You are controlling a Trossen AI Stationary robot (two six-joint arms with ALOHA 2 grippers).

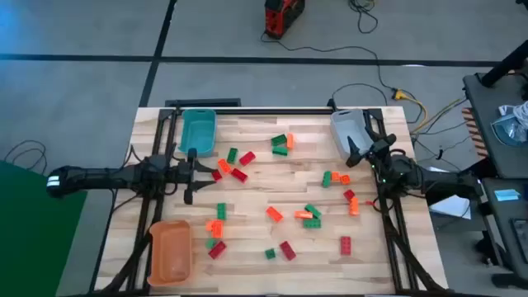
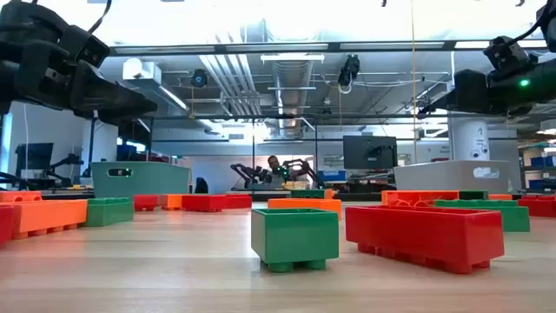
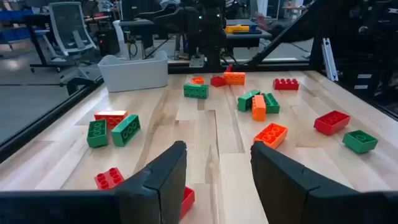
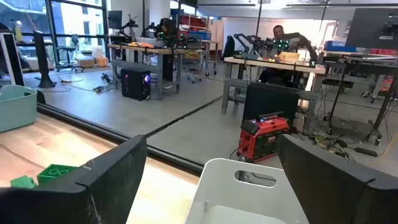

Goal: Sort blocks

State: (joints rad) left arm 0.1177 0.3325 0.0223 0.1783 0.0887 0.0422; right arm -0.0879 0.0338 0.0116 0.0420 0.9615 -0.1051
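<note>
- My left gripper (image 1: 198,169) hangs over the left part of the pale wooden slatted table (image 1: 256,206), between the teal rectangular plastic bin (image 1: 198,132) and the orange rectangular plastic bin (image 1: 171,249); its fingers (image 3: 163,180) stand well apart and hold nothing.
- My right gripper (image 1: 356,148) is at the grey-white rectangular plastic bin (image 1: 346,132) near the table's far right corner; its fingers (image 4: 118,171) are spread wide, empty, with the bin's rim between them in the right wrist view.
- The small studded plastic toy bricks, red, orange and green (image 1: 280,144), lie scattered across the table top, outside the bins.
- A red brick (image 1: 239,174) and its neighbours lie just ahead of my left gripper.
</note>
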